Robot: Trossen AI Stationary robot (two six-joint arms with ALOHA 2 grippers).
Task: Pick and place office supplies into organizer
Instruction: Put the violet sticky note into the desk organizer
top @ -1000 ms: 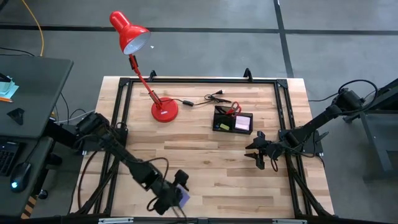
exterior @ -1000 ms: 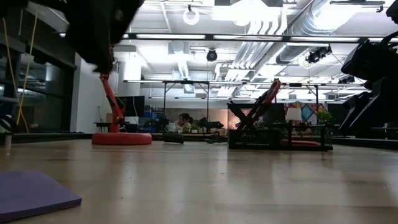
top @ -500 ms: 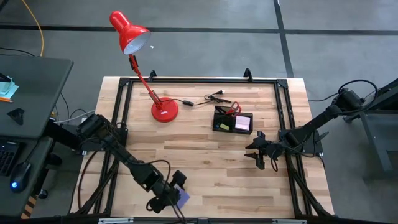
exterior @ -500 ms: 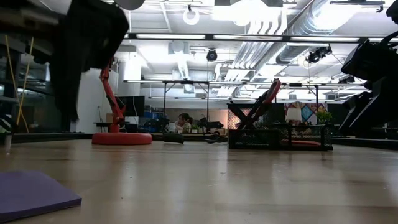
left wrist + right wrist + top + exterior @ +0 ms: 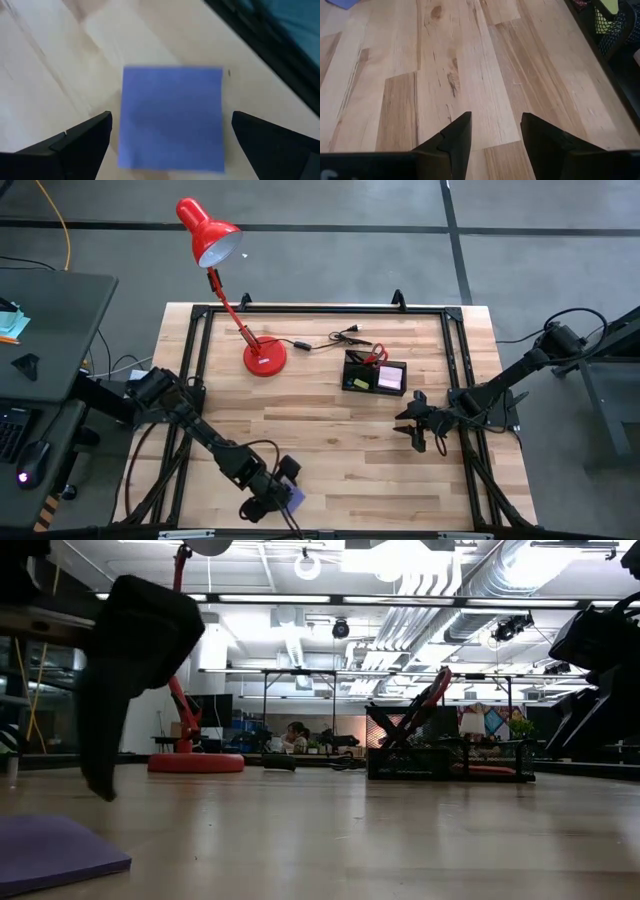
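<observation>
Left claw point(image 5: 170, 137) spread wide above blue-purple note pad point(image 5: 171, 117), lying flat at surface's point(image 5: 330, 430) front edge | right claw point(image 5: 492, 132) parted, idle near organizer point(image 5: 375, 372)

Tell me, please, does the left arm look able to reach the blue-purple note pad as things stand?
Probably yes: the left gripper hovers right over the blue-purple note pad, fingers open on either side, with nothing in between.

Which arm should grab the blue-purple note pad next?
Left. The left gripper hangs open right over the blue-purple note pad, fingers either side. The right gripper waits across the table near the organizer.
</observation>
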